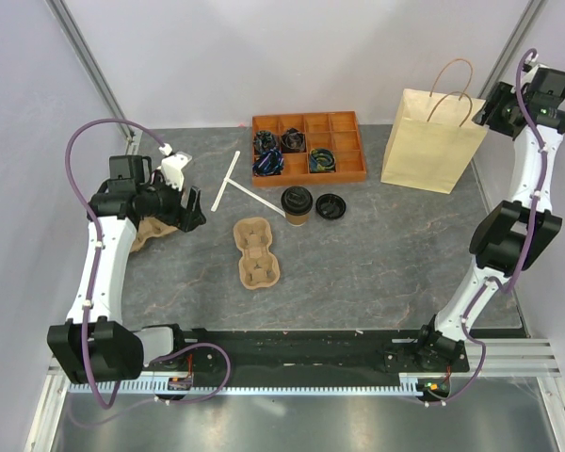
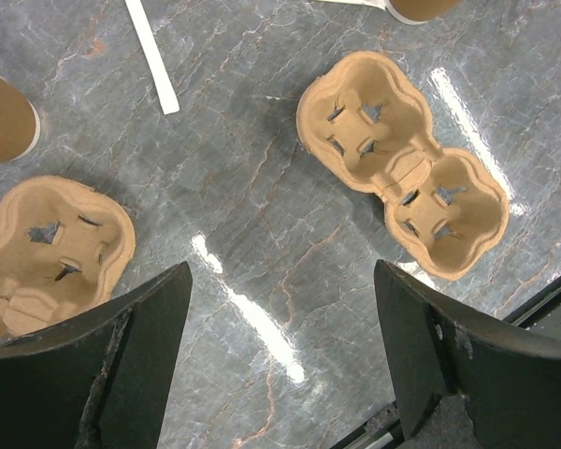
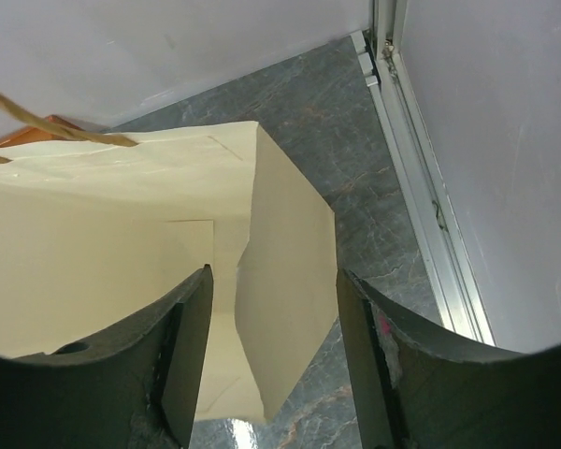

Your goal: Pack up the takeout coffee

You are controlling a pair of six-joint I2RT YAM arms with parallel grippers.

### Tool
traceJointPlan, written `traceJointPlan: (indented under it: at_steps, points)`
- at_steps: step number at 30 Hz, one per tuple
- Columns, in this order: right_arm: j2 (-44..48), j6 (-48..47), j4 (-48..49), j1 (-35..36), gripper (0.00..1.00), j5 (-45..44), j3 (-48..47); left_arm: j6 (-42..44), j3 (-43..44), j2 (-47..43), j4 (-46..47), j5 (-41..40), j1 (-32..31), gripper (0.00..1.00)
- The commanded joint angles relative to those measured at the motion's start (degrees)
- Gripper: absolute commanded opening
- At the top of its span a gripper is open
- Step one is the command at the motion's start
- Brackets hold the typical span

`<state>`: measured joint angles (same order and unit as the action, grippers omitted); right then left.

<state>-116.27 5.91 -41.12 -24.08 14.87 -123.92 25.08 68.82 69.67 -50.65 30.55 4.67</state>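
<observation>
At the lower centre of the top view, a pulp carrier (image 1: 255, 252) is seen lying flat on the grey table (image 1: 386, 254). To its left, at mid-left of the frame, the left gripper (image 2: 282, 281) is held above a second carrier (image 1: 149, 232). In the left wrist view its fingers (image 2: 122, 365) are spread wide and released, with only bare table between them. There the second carrier is partly covered by one finger at lower left, and the first carrier is shown at upper right. A brown cup (image 2: 5, 117) is cut off by that view's left edge.

Just beyond the first carrier, at the centre of the top view, the coffee (image 1: 297, 205) is stood upright with its black lid on, touched by neither gripper. A loose lid (image 1: 330, 206) is laid just to its right, apart from it. Two white sticks (image 1: 231, 184) are laid in a T to its left. Further back an orange tray (image 1: 308, 148) is set, with dark coiled items in some compartments.

At upper right the bag (image 1: 431, 141) is stood upright with its handles up, well apart from the coffee. The right gripper (image 3: 273, 276) is placed at the bag's right end. In the right wrist view its fingers (image 3: 182, 355) are parted and set astride the bag's narrow side, and no pinch on the paper can be made out.
</observation>
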Motion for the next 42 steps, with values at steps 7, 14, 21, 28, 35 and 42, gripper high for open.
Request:
traceJointPlan:
  at_steps: [7, 14, 21, 28, 35, 42]
  points:
    - [-0.4, -2.7, 2.9, 0.9, 0.25, -2.5, -3.5, -1.1, -0.7, -1.6, 2.3, 2.3, -0.2, 0.86]
    - [9.3, -9.1, 6.3, 0.8, 0.00, 3.6, 1.0, -0.6, -0.2, -3.1, 2.8, 8.3, -0.2, 0.91]
    - [21.1, -20.0, 5.8, 0.0, 0.00, 14.4, 9.5, 1.5, 0.4, -4.5, 2.3, 10.2, -0.7, 0.92]
    - [32.8, -34.1, -3.5, -0.2, 0.00, 26.6, 16.5, 1.1, 1.1, -4.5, 2.3, 11.6, -0.9, 0.92]
    - [38.9, -51.3, -19.8, 0.4, 0.00, 38.2, 21.5, 0.7, -0.5, -3.8, 4.0, 8.8, -4.7, 0.89]
    - [47.6, -61.5, -26.8, 5.6, 0.00, 44.0, 30.0, 2.3, -2.3, 2.2, 6.2, 1.0, -11.7, 0.85]
